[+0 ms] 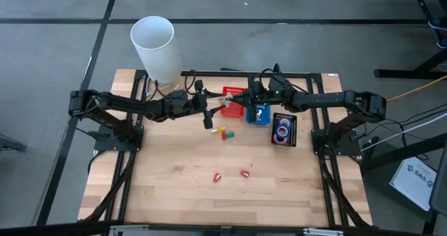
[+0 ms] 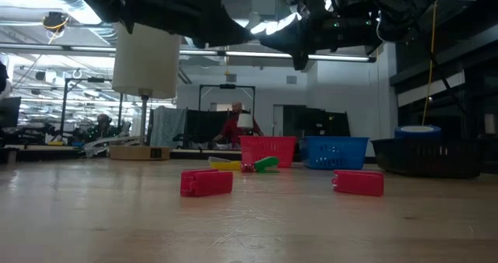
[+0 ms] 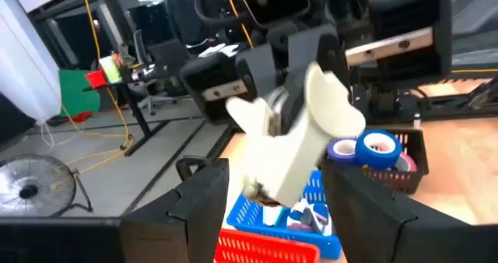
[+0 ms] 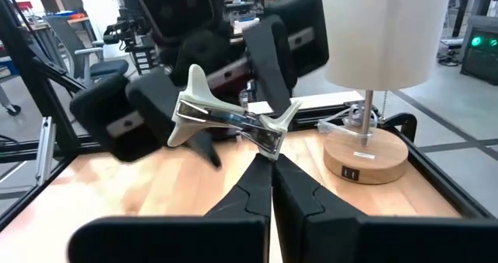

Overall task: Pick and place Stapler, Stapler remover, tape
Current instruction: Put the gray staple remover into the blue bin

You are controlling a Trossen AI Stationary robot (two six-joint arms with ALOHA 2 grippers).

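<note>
The stapler remover (image 4: 226,121), chrome with white plastic wings, hangs in the air above the red basket (image 1: 236,109), between the two grippers. My right gripper (image 4: 271,163) is shut on it. My left gripper (image 3: 276,181) is open; its fingers stand on either side of the remover (image 3: 299,138), and I cannot tell whether they touch it. Blue and purple tape rolls (image 3: 377,148) lie in a black tray (image 1: 292,135). The blue basket (image 1: 258,114) holds small items. I cannot make out the stapler. My right gripper pinches the stapler remover between its two fingers at the chrome end (image 4: 268,144) where the jaws meet. The fingers come level from the table's right side. The remover is lifted clear above the baskets, its white wings (image 4: 187,111) spread toward my left gripper.
A lamp with a white shade (image 1: 154,42) and a wooden base (image 4: 366,156) stands at the table's far left. Two red blocks (image 1: 218,175) (image 1: 245,172) lie toward the near edge, and yellow and green pieces (image 1: 225,132) lie below the grippers. Open wood lies all around the red blocks.
</note>
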